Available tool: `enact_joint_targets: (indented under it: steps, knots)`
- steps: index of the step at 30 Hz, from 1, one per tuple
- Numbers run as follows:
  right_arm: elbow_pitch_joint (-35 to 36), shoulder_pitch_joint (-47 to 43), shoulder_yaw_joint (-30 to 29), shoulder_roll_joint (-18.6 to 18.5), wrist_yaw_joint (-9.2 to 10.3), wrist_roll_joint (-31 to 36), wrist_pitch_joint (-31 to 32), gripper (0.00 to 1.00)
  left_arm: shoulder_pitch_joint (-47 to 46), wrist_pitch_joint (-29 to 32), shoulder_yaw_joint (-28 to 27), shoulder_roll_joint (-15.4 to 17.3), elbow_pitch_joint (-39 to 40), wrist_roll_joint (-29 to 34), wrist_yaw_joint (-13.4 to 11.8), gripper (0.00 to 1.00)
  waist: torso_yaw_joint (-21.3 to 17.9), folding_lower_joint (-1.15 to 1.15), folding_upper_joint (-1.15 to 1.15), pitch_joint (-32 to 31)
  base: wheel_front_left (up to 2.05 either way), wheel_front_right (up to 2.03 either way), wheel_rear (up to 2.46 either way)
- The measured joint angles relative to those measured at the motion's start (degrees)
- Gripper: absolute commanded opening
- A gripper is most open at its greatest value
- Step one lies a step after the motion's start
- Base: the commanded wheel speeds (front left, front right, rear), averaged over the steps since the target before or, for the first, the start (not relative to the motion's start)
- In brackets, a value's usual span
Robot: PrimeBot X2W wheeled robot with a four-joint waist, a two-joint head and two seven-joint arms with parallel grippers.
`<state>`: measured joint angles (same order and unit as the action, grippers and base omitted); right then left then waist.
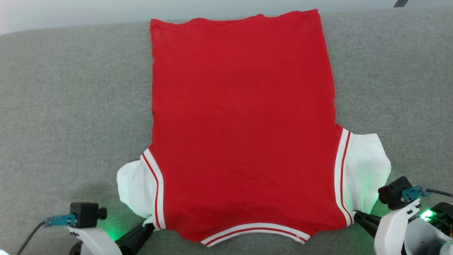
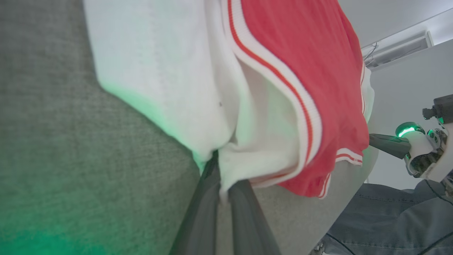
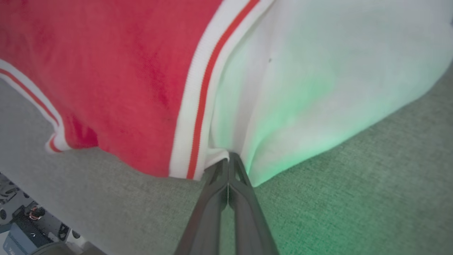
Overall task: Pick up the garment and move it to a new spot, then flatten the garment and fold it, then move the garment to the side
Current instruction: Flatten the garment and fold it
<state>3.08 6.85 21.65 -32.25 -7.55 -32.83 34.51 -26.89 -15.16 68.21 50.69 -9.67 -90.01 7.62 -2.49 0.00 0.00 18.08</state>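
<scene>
The garment (image 1: 244,120) is a red T-shirt with white sleeves and white-and-red striped trim, lying flat on the grey cloth surface with its collar toward me. My left gripper (image 1: 150,226) is shut on the garment's near left corner, where the white sleeve meets the striped seam (image 2: 226,170). My right gripper (image 1: 355,213) is shut on the near right corner at the same kind of seam (image 3: 223,156). In the left wrist view the right gripper (image 2: 371,139) shows at the far side of the garment.
The grey fabric surface (image 1: 70,106) spreads wide on both sides of the garment, with its far edge near the top of the head view. A person's leg in blue jeans (image 2: 382,219) stands beyond the near edge.
</scene>
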Motion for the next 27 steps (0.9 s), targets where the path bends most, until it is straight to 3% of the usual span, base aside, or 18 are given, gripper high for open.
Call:
enact_joint_targets:
  steps: [2,4,5,6,13,17,21,24,27]
  knots:
    - [-1.3,0.8,1.1,-0.1,-0.03,0.5,-1.3,0.0,0.0,-0.1,-0.2,-0.8,-1.3,0.9,0.3,0.0,-0.1,0.0,0.0,0.2,0.0,0.0,0.0]
    - [-2.2,1.5,1.9,0.1,-0.05,0.7,-2.9,0.4,0.2,-0.1,-0.6,-1.5,-2.4,1.0,0.3,0.0,-0.5,0.0,0.0,0.4,0.0,0.0,0.0]
    - [-2.5,2.0,2.3,0.1,-0.05,0.8,-3.3,0.79,0.4,-0.1,-0.8,-1.6,-2.7,1.2,0.5,0.0,-0.7,0.0,0.0,0.5,0.0,0.0,0.0]
    - [-2.6,2.2,2.6,0.0,-0.05,1.0,-3.6,1.0,0.5,-0.2,-1.0,-1.7,-3.0,1.3,0.5,0.0,-0.9,0.0,0.0,0.5,0.0,0.0,0.0]
    - [4.7,1.0,1.3,-1.5,-0.01,1.0,0.2,1.0,1.2,-0.3,-2.5,-2.2,-3.6,4.6,0.5,0.0,-1.8,0.0,0.0,1.0,0.0,0.0,0.0]
    - [13.7,-1.7,-4.7,-3.2,0.03,-0.4,5.2,1.0,1.6,-0.3,-3.9,-2.9,-3.6,7.5,0.5,0.0,-1.3,0.0,0.0,1.5,0.0,0.0,0.0]
    - [21.1,-1.2,-12.3,-1.9,0.03,-4.2,10.2,1.0,1.8,-0.3,-5.4,-3.9,-3.2,9.8,0.3,0.0,-0.4,0.0,0.0,2.2,0.0,0.0,0.0]
    - [20.9,4.5,-15.9,-1.5,0.03,-5.0,13.4,1.0,1.8,-0.5,-6.1,-4.6,-2.7,11.6,-0.1,0.0,0.4,0.0,0.0,3.0,0.0,0.0,0.0]
    - [14.8,13.9,-17.7,0.9,0.03,-4.2,14.5,1.0,0.9,-0.5,-6.0,-5.5,-2.5,12.9,-0.1,0.0,1.6,0.0,0.0,3.8,0.0,0.0,0.0]
